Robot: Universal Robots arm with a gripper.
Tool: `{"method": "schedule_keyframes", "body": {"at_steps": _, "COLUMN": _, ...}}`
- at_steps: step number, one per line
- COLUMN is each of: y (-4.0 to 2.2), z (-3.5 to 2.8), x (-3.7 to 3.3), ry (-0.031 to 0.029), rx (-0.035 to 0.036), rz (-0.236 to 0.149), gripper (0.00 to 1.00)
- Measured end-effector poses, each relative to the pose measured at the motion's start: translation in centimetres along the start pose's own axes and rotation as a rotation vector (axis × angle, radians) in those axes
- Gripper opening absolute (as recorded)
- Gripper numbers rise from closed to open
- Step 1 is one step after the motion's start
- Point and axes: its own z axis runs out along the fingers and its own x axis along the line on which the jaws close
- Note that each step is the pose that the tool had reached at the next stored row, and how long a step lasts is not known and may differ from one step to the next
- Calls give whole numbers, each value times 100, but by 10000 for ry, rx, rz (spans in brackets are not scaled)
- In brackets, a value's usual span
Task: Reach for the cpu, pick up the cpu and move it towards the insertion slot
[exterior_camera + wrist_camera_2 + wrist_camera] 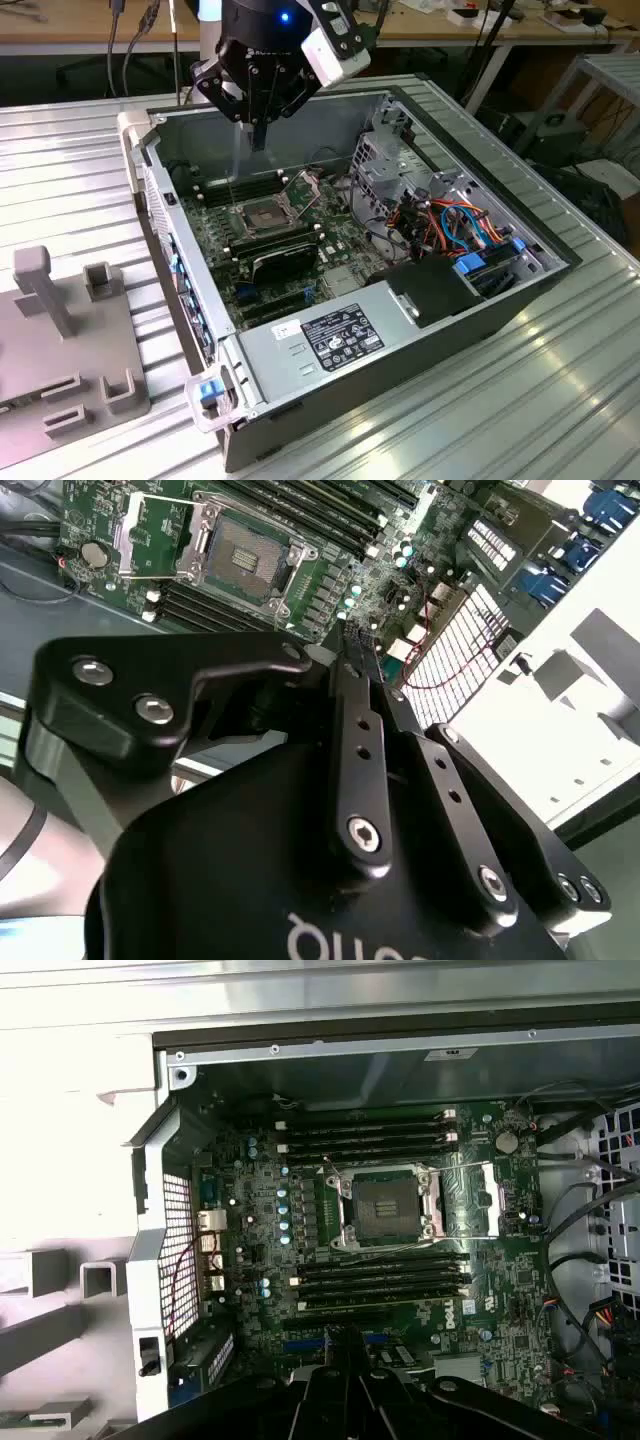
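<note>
We read no text clearly. Black label (341,338) on power supply (285,352): print too small. White sticker (287,328) just beside label: unreadable. Cut-off white lettering (330,940) on gripper (358,655) body.

My exterior view looks down at a slant, from mid-distance, on the whole open computer case (350,410) lying on the ribbed bench (560,400), with the end effector (258,138) hanging above its far wall. My first wrist view faces almost straight down into the case from closer in, the insertion slot (388,1207) at mid-frame. My second wrist view peers along the end effector's black body at very close range, tilted. All three share the slot and the memory slots (380,1275) flanking it.
</note>
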Motion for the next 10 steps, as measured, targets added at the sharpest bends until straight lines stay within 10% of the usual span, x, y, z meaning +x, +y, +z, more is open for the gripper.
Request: {"method": "schedule_keyframes", "body": {"at_steps": 10, "y": -4, "z": -1, "x": 51, "ry": 0, "rx": 0, "rz": 0, "gripper": 11}}
